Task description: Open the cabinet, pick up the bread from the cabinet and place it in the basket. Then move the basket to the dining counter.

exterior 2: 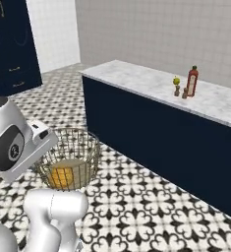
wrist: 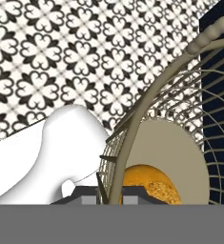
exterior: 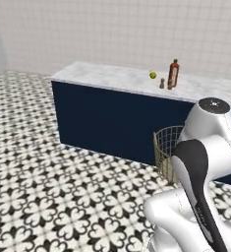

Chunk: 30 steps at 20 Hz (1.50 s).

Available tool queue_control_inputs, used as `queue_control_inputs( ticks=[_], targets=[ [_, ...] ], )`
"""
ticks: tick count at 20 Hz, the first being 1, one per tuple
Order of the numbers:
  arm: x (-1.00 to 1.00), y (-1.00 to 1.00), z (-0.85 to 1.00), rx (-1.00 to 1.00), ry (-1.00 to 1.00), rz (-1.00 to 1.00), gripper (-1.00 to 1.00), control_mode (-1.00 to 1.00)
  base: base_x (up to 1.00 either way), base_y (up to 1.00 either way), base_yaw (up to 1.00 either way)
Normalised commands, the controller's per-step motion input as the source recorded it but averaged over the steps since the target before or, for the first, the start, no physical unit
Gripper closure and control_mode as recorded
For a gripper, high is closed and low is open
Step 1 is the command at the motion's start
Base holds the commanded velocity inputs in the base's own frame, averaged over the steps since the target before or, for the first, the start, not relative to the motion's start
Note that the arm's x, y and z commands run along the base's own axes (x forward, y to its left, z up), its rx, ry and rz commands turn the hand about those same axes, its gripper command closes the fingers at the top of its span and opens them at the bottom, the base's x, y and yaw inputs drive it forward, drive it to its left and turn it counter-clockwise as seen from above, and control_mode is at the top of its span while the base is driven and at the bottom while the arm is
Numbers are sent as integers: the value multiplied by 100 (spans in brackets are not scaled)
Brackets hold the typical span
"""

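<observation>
Bread lies on the beige bottom of the basket, which we hold off the patterned floor in front of the dining counter; our gripper is clamped on the basket's wire rim. A red bottle and a yellow-green fruit stand midway along the counter's top

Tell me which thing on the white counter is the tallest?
The red bottle. It stands well above the yellow-green fruit and the small brown shakers next to it.
</observation>
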Motion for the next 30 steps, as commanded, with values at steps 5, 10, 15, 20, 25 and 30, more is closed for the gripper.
queue_control_inputs(
  ticks=[5,10,15,20,25,30],
  targets=[
    [0,0,0,0,0,0,100,100,99,62,-38],
    [0,0,0,0,0,0,100,100,91,35,-23],
    [0,0,0,0,0,0,100,100,94,44,-45],
    [0,0,0,0,0,0,100,100,96,54,-50],
    [0,0,0,0,0,0,100,100,79,60,-51],
    [0,0,0,0,0,0,100,100,78,82,-37]
  ],
)
